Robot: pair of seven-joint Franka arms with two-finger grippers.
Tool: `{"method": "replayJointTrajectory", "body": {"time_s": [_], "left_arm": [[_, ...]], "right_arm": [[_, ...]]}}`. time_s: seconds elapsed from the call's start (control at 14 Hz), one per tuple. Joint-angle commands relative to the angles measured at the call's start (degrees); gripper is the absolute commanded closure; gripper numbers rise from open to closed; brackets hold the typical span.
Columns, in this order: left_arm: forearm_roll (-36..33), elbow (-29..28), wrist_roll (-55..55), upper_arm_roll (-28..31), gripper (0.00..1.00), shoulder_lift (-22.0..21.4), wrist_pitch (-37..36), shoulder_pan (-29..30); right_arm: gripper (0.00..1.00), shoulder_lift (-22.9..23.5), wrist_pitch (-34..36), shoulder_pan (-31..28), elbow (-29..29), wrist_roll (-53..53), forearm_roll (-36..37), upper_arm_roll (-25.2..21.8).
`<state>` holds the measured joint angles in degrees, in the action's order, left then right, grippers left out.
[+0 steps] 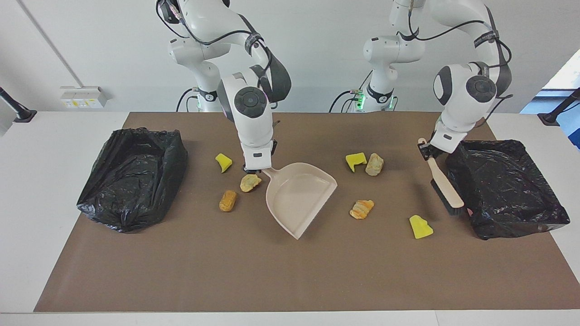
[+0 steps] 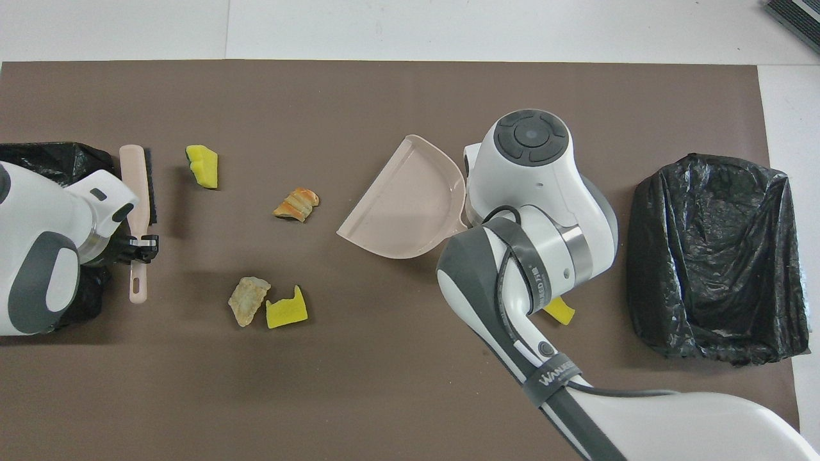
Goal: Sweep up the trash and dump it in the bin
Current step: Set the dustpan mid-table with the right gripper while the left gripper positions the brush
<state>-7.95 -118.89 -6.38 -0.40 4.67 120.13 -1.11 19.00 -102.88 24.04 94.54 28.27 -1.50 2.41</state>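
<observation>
Right gripper (image 1: pixel 254 170) grips dustpan (image 1: pixel 299 197) handle mid-mat (image 1: pixel 272 271); left gripper (image 1: pixel 426 150) clamps brush (image 1: pixel 444 185) beside a black-bagged bin (image 1: pixel 507 185). Trash (image 1: pixel 361 208) lies scattered on brown mat btwn both bins; white table (image 1: pixel 45 145), pale wall.

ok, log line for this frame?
left gripper: shut on brush beside bin | right gripper: shut on dustpan | trash: loose

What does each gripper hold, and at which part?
Right gripper holds the dustpan by its handle; left gripper holds the brush by its handle.
</observation>
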Motion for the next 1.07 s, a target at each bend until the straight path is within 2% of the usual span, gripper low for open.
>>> {"method": "replayJointTrajectory", "body": {"time_s": [0.0, 0.14, 0.36, 0.64, 1.0], "left_arm": [[-3.9, 7.8, 3.7, -0.7, 1.00, 9.4, 3.7, 0.8], [-3.7, 9.9, 9.2, -0.9, 1.00, 12.4, 3.5, 0.7], [-2.8, 9.6, 13.1, -1.4, 1.00, 12.6, 2.4, -0.2], [1.0, 9.0, 13.3, -2.0, 1.00, 12.2, -0.2, -5.1], [7.2, 8.5, 12.4, -2.0, 1.00, 9.7, -12.9, -13.6]], "right_arm": [[1.00, -3.3, -3.6, 4.1, 7.0, -0.8, 2.8, 0.0], [1.00, -3.4, -5.4, 5.3, 9.6, -0.3, 6.1, 0.2], [1.00, -5.4, -11.2, 5.4, 14.9, 2.8, 6.5, 0.1], [1.00, -5.6, -10.9, 5.5, 15.2, 2.4, 6.7, 0.1], [1.00, -5.9, -9.7, 5.6, 15.1, 0.0, 6.7, 0.1]]}}
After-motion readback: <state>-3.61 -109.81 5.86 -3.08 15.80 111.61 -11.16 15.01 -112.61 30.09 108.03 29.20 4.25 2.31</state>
